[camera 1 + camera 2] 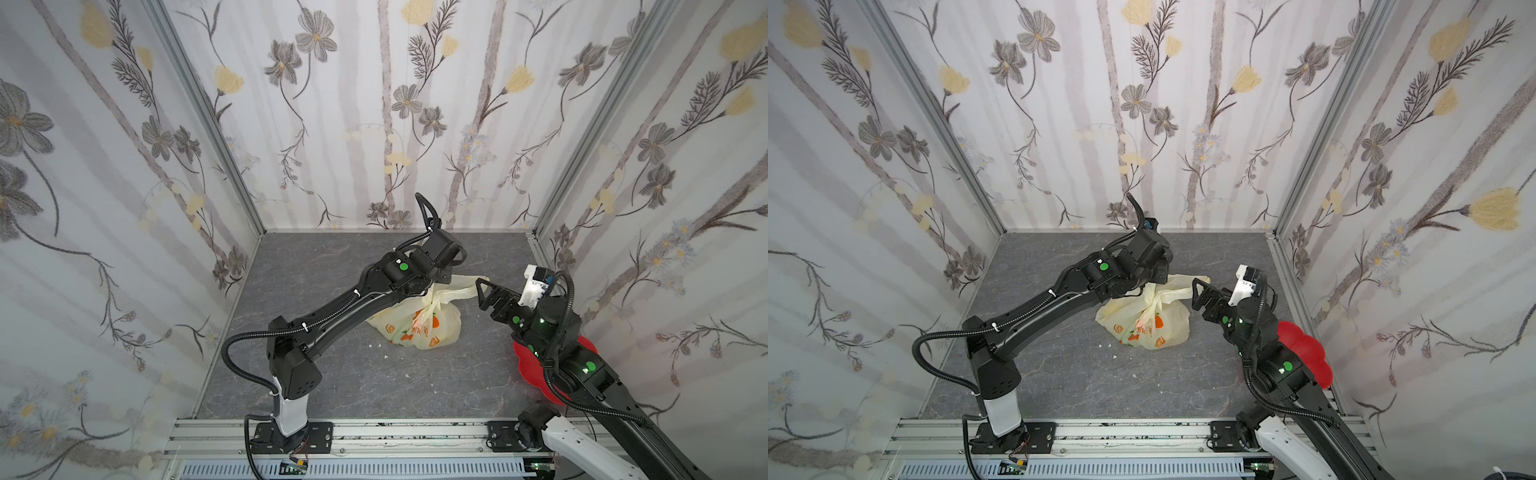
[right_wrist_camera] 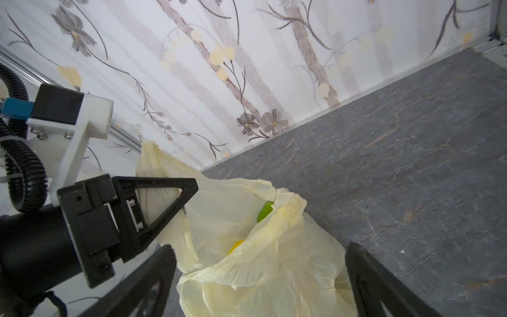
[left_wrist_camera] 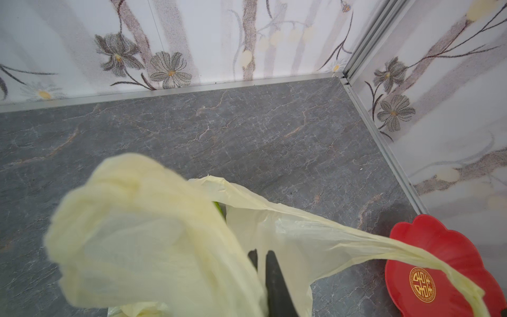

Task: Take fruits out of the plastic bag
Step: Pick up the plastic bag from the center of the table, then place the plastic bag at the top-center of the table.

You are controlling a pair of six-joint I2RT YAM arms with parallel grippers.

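The pale-yellow plastic bag (image 1: 432, 332) (image 1: 1154, 328) stands mid-table with its handles pulled up. My left gripper (image 3: 259, 254) is shut on a fold of the bag's rim, as the right wrist view also shows (image 2: 189, 192); in both top views its tips are hidden under the wrist. My right gripper (image 1: 482, 295) (image 1: 1196, 295) (image 2: 260, 274) is open beside the bag's right handle, and the bag's mouth lies between its spread fingers. Inside the mouth a green fruit (image 2: 264, 212) and a yellow fruit (image 2: 236, 245) peek out. Other fruits are hidden in the bag.
A red flower-shaped dish (image 1: 536, 374) (image 1: 1304, 349) (image 3: 439, 260) lies at the right, partly under my right arm. Flowered walls close the back and both sides. Small white crumbs (image 1: 378, 345) lie in front of the bag.
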